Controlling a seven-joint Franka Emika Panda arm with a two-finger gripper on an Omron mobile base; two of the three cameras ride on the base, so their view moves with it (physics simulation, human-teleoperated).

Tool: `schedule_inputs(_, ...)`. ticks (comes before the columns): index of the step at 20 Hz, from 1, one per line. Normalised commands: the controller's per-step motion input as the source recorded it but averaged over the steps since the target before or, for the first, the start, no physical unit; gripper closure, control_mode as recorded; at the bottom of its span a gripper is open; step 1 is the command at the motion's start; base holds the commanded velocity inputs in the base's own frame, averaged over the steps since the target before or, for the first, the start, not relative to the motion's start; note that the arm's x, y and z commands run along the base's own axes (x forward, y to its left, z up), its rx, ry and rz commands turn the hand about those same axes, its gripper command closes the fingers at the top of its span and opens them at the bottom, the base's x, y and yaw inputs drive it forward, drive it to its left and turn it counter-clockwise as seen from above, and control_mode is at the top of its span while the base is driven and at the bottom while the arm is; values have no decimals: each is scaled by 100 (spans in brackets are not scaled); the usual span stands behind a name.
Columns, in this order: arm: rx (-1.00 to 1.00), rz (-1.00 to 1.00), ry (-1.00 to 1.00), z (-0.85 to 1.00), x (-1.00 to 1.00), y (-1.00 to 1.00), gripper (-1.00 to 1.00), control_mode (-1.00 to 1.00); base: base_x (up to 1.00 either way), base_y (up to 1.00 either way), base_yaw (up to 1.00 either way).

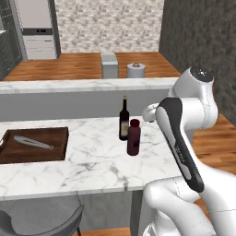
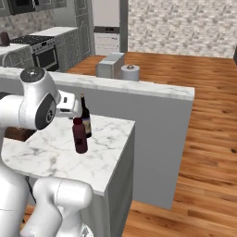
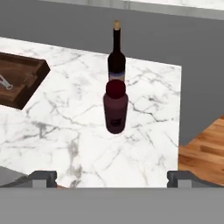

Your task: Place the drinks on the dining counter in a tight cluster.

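Observation:
Two drinks stand upright, close together, near the right end of the dining counter [image 1: 92, 161]. They are a tall dark wine bottle [image 1: 123, 120] [image 2: 85, 118] [image 3: 116, 57] and, just in front of it, a squat dark-maroon bottle [image 1: 133, 137] [image 2: 79, 135] [image 3: 115, 107]. My gripper [image 3: 112, 178] is open and holds nothing. It hangs above the counter, on the near side of the maroon bottle and well short of it. From the left base view, my arm's white hand is just right of the wine bottle.
A dark wooden tray [image 1: 34, 145] [image 3: 17, 83] holding a metal utensil lies at the counter's left. Behind runs a higher marble ledge [image 1: 69, 85] with a grey box [image 1: 109, 65] and a lidded canister [image 1: 136, 70] beyond it. A grey stool [image 1: 41, 221] stands below the front edge. Wooden floor lies past the right edge.

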Motion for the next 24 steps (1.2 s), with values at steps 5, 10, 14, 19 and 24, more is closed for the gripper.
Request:
schedule_inputs(5,1,0,1,3,-1,1,-100,-100,0,0,0)
schedule_inputs(10,0,0,0,0,0,0,-100,-100,0,0,0)
schedule_inputs(14,2,-4,0,-3,-35,-18,-100,100,-19,-14,-3)
schedule_inputs(19,0,0,0,0,0,0,-100,100,-69,-96,-21)
schedule_inputs(24,0,0,0,0,0,0,-100,100,1,-100,-5)
